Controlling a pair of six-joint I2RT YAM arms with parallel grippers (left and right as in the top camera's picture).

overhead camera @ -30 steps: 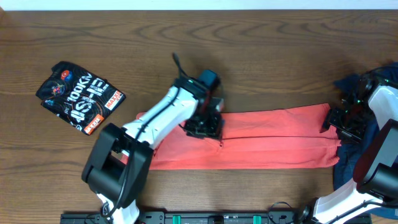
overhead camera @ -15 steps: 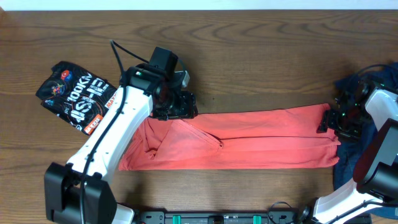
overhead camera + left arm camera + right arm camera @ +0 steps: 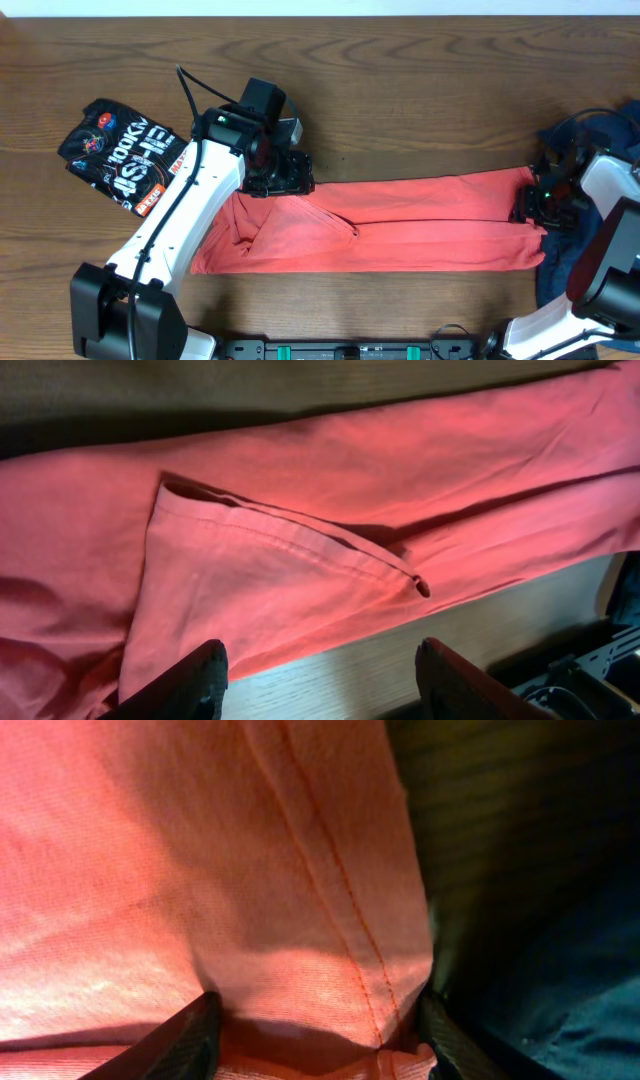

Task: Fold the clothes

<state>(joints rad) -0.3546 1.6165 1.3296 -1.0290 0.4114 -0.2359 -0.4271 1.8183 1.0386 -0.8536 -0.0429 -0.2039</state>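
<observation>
White-shelled left arm [image 3: 190,215] with black joints and a thin black cable [image 3: 186,85] arching off it ends in a black left gripper [image 3: 283,182]; the white-and-black right arm [image 3: 608,185] seems alike, though half cropped.

Matt coral-red knit cloth shirt [image 3: 430,220] with stitched hems on grained brown wood table [image 3: 400,80].
</observation>
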